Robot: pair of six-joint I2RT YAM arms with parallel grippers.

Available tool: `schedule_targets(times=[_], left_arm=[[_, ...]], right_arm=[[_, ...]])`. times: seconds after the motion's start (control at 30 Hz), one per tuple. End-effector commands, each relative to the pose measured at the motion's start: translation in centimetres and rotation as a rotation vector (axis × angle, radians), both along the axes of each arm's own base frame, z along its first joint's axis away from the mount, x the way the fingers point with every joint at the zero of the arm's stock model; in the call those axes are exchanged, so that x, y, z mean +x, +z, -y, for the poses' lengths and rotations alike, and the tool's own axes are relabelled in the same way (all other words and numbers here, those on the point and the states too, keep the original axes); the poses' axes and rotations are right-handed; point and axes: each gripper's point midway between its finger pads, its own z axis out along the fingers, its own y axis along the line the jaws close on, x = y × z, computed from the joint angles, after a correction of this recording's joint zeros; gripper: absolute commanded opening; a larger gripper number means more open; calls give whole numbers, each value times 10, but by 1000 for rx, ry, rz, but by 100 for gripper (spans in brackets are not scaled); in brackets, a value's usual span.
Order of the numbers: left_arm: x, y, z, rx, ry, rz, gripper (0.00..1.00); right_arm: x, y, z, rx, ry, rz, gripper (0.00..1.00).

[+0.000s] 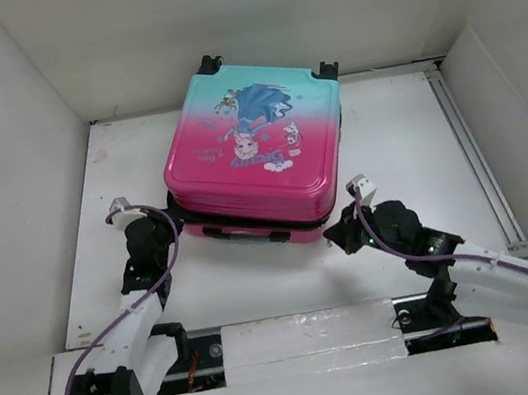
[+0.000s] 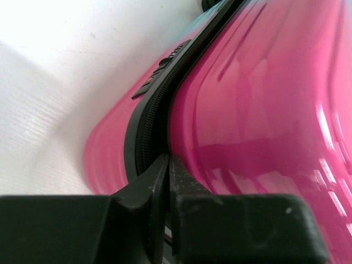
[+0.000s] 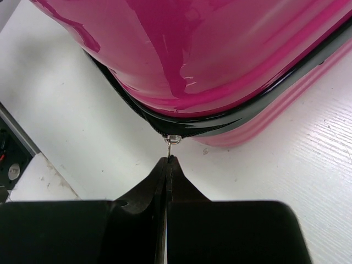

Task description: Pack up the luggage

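Note:
The luggage (image 1: 256, 148) lies flat and closed on the white table, its pink-to-teal lid with the cartoon princess facing up and its wheels at the far edge. My left gripper (image 1: 174, 231) is at its near left corner. In the left wrist view, this gripper (image 2: 168, 160) is shut with its tips against the black zipper seam (image 2: 151, 118) of the pink shell (image 2: 264, 110); I see nothing between the fingers. My right gripper (image 1: 337, 234) is at the near right corner. In the right wrist view, this gripper (image 3: 169, 160) is shut on the metal zipper pull (image 3: 172, 142) under the shell (image 3: 220, 49).
White walls enclose the table on the left, back and right. A metal rail (image 1: 470, 153) runs along the right side. A taped rail (image 1: 309, 342) with both arm bases lies at the near edge. The suitcase's black side handle (image 1: 245, 233) faces the arms.

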Motion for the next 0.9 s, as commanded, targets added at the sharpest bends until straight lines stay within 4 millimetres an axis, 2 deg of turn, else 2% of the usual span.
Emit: schedule_targets(times=[0.0, 0.03, 0.07, 0.13, 0.2, 0.23, 0.27, 0.33, 0.37, 0.43, 0.47, 0.5, 0.57, 0.6, 0.67, 0.7, 0.73, 0.8, 0.83, 0.87], left_arm=[[-2, -24, 7, 27, -50, -48, 0], [-1, -25, 11, 19, -72, -48, 0], [-4, -29, 18, 5, -112, -57, 0], [-5, -30, 29, 0, -150, -40, 0], [-9, -34, 38, 2, -163, -51, 0], [-12, -28, 52, -4, -200, -31, 0], [-16, -33, 57, 2, -212, -41, 0], [-24, -31, 70, -10, -249, -34, 0], [-25, -30, 74, -24, -258, -35, 0], [-31, -37, 75, -30, -257, -47, 0], [-30, -33, 76, -41, -254, -36, 0], [-33, -38, 76, -42, -263, -47, 0], [-39, -44, 81, -45, -290, -69, 0], [-39, -42, 81, -46, -290, -60, 0], [-41, -46, 80, -54, -286, -72, 0], [-41, -41, 78, -54, -276, -53, 0], [-45, -50, 74, -21, -271, -88, 0], [-39, -30, 65, 12, -224, -42, 0], [-40, -28, 61, 29, -214, -48, 0], [-39, -24, 58, 35, -198, -47, 0]], right_arm=[[-13, 6, -16, 36, 80, -21, 0], [-13, 4, -16, 29, 79, -27, 0], [-15, 14, -24, 73, 103, -10, 0], [-16, 16, -32, 100, 120, -7, 0], [-21, 18, -48, 123, 166, -5, 0], [-21, 19, -59, 127, 175, -10, 0], [-23, 18, -64, 117, 183, -15, 0], [-29, 30, -83, 148, 207, 12, 0], [-30, 25, -90, 135, 211, 5, 0], [-29, 34, -101, 138, 202, 22, 0], [-29, 32, -102, 124, 194, 18, 0], [-28, 23, -103, 102, 194, 4, 0], [-29, 30, -116, 116, 196, 22, 0], [-29, 22, -120, 92, 191, 12, 0], [-26, 18, -120, 68, 152, 10, 0], [-25, 14, -117, 58, 140, 9, 0], [-24, 20, -112, 77, 118, 17, 0], [-23, 10, -98, 44, 80, 15, 0], [-19, 17, -90, 60, 64, 23, 0], [-16, 15, -82, 51, 45, 19, 0]])
